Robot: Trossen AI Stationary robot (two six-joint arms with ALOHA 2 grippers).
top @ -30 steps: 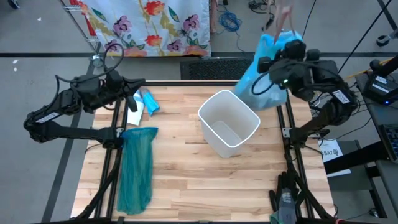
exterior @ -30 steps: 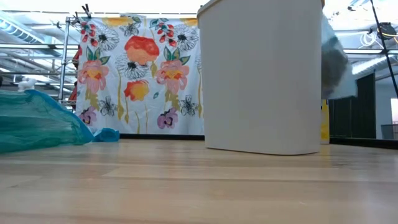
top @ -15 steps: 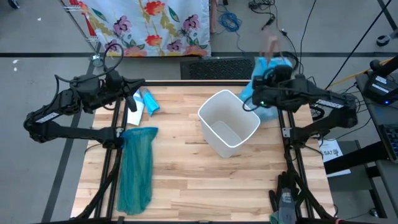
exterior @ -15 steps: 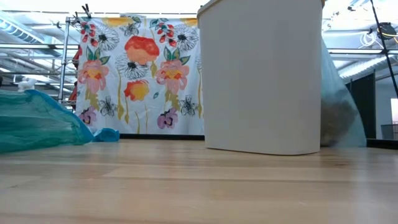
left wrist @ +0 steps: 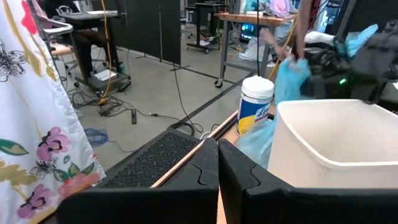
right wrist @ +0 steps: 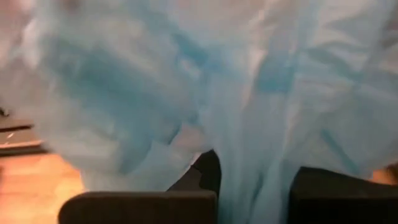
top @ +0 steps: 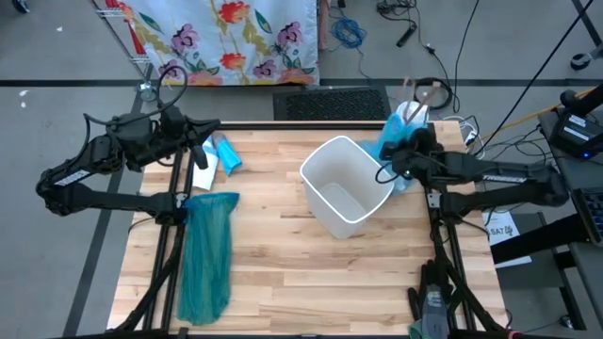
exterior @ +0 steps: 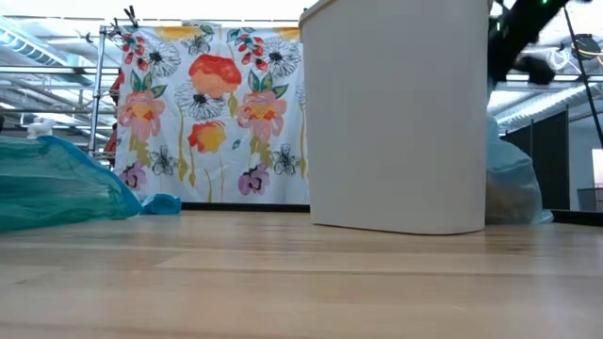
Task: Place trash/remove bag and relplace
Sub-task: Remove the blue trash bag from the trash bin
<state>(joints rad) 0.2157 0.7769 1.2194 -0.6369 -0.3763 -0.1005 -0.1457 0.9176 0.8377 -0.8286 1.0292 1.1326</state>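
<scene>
Bag, filled, was out of the white bin, resting on the surface just beside its far-right side, right tool clamped on its neck. Bin stood unlined. Left tool closed, empty, well apart. Relining with teal bag remained.

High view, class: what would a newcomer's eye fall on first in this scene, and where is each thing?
The white bin stands open and unlined mid-table. Beside it at the table's far right edge, the right claw is shut on the pale blue bag, which rests on the table there. At the left edge, a teal-green bag lies flat, with the left claw waiting shut at the far left corner.
</scene>
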